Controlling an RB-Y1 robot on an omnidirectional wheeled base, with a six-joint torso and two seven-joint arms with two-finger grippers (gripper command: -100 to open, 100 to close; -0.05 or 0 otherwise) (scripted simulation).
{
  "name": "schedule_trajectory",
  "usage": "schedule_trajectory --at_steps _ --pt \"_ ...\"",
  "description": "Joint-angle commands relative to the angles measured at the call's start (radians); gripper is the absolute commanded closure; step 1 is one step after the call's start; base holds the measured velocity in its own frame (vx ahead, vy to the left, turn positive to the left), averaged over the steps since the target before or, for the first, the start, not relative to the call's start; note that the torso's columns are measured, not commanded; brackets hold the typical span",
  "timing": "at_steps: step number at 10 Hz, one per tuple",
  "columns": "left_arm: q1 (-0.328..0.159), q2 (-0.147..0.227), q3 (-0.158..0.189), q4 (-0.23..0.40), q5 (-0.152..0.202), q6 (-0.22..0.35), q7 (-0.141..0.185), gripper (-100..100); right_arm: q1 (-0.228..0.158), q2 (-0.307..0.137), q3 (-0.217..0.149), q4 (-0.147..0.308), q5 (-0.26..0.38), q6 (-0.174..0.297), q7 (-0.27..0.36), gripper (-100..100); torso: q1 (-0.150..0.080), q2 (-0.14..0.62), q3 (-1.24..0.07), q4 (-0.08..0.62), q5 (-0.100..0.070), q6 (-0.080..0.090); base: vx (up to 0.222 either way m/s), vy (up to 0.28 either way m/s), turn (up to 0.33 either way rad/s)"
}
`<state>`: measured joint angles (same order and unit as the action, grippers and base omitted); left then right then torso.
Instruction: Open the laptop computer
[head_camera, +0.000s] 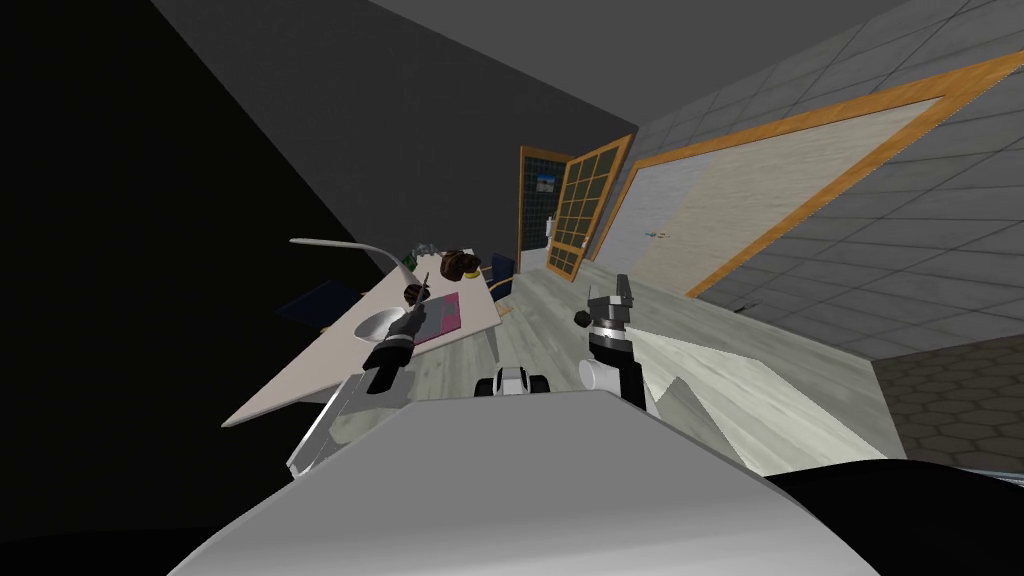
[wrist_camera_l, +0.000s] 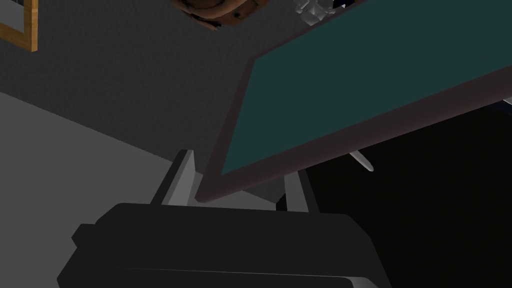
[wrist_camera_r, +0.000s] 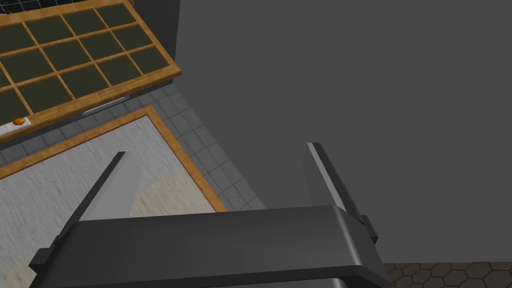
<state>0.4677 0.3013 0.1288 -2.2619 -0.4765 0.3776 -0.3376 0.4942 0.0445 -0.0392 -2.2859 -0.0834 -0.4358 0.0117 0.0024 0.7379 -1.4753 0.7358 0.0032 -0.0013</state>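
Head view, desk: You have a light beige flat-topped desk (head_camera: 300, 375) at the left centre of the frame, running up toward a dark grey wall.
Head view, laptop: The laptop (head_camera: 440, 315), showing a pink base here, lies at the desk's near edge. It is just right of a white arched lamp (head_camera: 335, 243) and below some brown rounded objects (head_camera: 458, 265).
Head view, left arm: Your left gripper (head_camera: 420, 298) is at the laptop's left edge.
Head view, right arm: Your right gripper (head_camera: 615, 292) is raised right of centre, well apart from the desk.
Left wrist view, laptop: The lid (wrist_camera_l: 360, 85) is lifted and tilted, a dark teal screen in a dark maroon frame across the upper right.
Left wrist view, gripper: The left gripper (wrist_camera_l: 240, 170) is narrowed on the lid's lower corner. One of its fingers (wrist_camera_l: 181, 175) touches that corner, and the other is partly behind the frame's edge.
Right wrist view, gripper: The right gripper (wrist_camera_r: 215, 150) is spread wide and holds nothing.
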Motion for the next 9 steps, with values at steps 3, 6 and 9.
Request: schedule_trajectory --at_steps 3,6,9 --pt "-0.013 0.017 0.007 0.085 -0.059 -0.052 -0.043 100 0.0 0.0 0.0 0.0 0.0 0.0 0.0 0 0.001 -0.001 -0.001 0.001 0.0 0.0 0.009 -0.09 -0.008" --pt "-0.064 -0.008 0.019 0.179 -0.135 -0.106 -0.082 100 0.0 0.0 0.0 0.0 0.0 0.0 0.0 0 0.0 0.0 0.0 0.003 -0.002 0.001 -0.018 -0.044 0.029" --pt "-0.115 -0.035 0.032 0.269 -0.21 -0.157 -0.117 100 0.0 0.0 0.0 0.0 0.0 0.0 0.0 0 0.001 -0.002 -0.002 0.002 -0.002 0.001 -0.024 -0.041 0.035"
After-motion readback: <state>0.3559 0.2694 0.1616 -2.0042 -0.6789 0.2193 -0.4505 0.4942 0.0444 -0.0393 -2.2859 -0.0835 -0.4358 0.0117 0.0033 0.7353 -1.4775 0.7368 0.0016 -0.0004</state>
